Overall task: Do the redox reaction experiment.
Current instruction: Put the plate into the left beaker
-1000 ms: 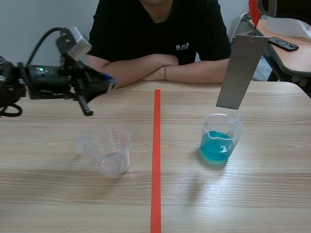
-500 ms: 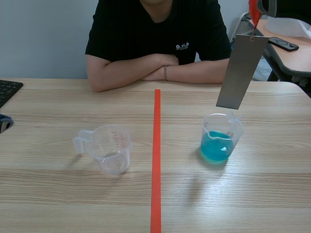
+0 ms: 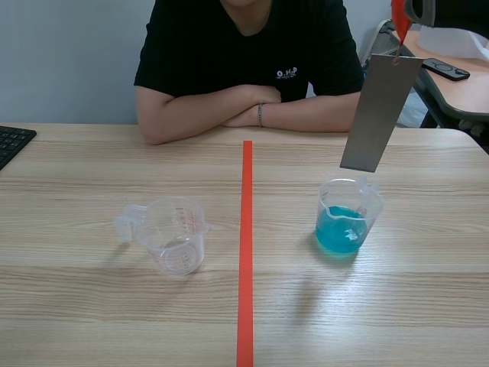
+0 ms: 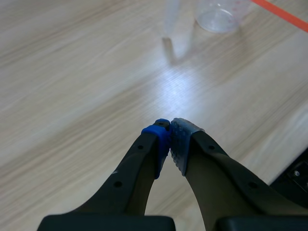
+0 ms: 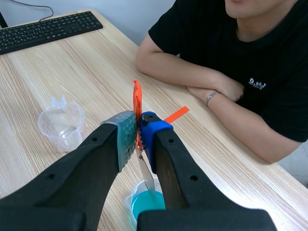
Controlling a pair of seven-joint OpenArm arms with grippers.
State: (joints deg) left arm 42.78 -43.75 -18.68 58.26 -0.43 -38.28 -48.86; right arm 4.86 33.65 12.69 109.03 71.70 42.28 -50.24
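The right hand [image 5: 139,142] pinches the top of the metal strip [image 3: 380,115], which hangs below it over the filled beaker [image 3: 348,218] on the counter [image 3: 92,306]. To that hand's left, past the tape line [image 3: 246,245], stands the empty cup [image 3: 174,233]; the same cup lies well ahead of the left hand [image 4: 171,139], slightly to its right. A person [image 3: 244,53] sits beyond both hands, across the counter.

Person [image 3: 244,61]: seated across the desk [image 3: 92,306], forearms folded on it.
Keyboard [image 5: 45,30]: black, at the desk's edge.
Remote [image 3: 445,69]: on a side table [image 3: 458,92].
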